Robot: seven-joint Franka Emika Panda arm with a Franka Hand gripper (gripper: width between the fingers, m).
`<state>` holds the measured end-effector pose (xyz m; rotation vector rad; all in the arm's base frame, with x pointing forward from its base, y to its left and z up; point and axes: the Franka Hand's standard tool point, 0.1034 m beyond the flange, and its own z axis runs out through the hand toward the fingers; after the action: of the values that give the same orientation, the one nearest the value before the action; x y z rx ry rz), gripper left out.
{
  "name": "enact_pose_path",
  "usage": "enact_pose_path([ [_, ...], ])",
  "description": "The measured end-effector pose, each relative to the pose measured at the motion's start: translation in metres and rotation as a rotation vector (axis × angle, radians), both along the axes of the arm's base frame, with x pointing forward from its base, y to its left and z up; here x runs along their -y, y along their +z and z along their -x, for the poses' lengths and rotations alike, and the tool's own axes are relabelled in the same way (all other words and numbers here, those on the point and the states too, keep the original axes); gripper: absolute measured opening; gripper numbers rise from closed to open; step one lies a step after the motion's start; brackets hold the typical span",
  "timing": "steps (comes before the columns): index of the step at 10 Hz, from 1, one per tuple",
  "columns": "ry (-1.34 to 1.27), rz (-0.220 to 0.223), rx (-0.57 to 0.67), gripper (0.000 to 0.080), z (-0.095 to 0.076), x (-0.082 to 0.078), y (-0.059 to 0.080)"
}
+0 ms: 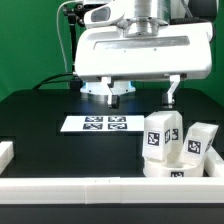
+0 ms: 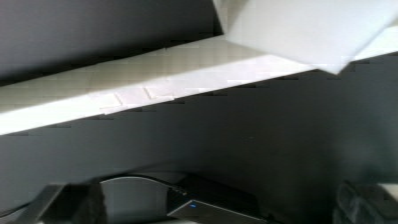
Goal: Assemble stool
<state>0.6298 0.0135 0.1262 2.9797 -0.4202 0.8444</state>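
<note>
Up at the back of the black surface [image 1: 40, 120], the hand [image 1: 108, 98] hangs low under the arm's broad white housing [image 1: 145, 50], its dark fingers pointing down. The fingers are spread wide open. The wrist view shows only dark finger parts at the frame's edge, with nothing visibly between them.

Just in front of the hand, toward the camera, lies one marker board [image 1: 106, 124], flat on the surface, with four square tags visible.

Farther out, toward the exterior view's right and nearer the camera, stand the legs, well apart from the hand. Two can be counted: one upright leg [image 1: 161, 134] and a second leg [image 1: 197, 143] tilted beside it, with the round white seat low in front, partly cut off by the border bar [image 1: 110, 195]. Each shows a black-and-white tag.

One long white border bar runs along the near edge of the surface, and a short piece [image 1: 5, 154] sits at the exterior view's left. In the wrist view a white bar [image 2: 143, 92] crosses the dark surface diagonally, with a white block [image 2: 311, 32] above it.

Behind the surface the backdrop [image 1: 30, 40] is green.
</note>
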Motion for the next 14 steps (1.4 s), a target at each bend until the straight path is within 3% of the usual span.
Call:
enact_pose_path([
  [3, -0.028, -0.032, -0.052, 0.0648, 0.003, 0.000, -0.004],
  [5, -0.145, -0.157, -0.243, 0.0648, 0.011, -0.009, -0.010],
  [9, -0.175, -0.244, -0.510, 0.0648, 0.020, 0.000, -0.012],
  [11, -0.236, -0.268, -0.550, 0.0648, 0.018, 0.003, -0.013],
  [14, -0.244, -0.264, -0.532, 0.0648, 0.017, -0.016, -0.021],
])
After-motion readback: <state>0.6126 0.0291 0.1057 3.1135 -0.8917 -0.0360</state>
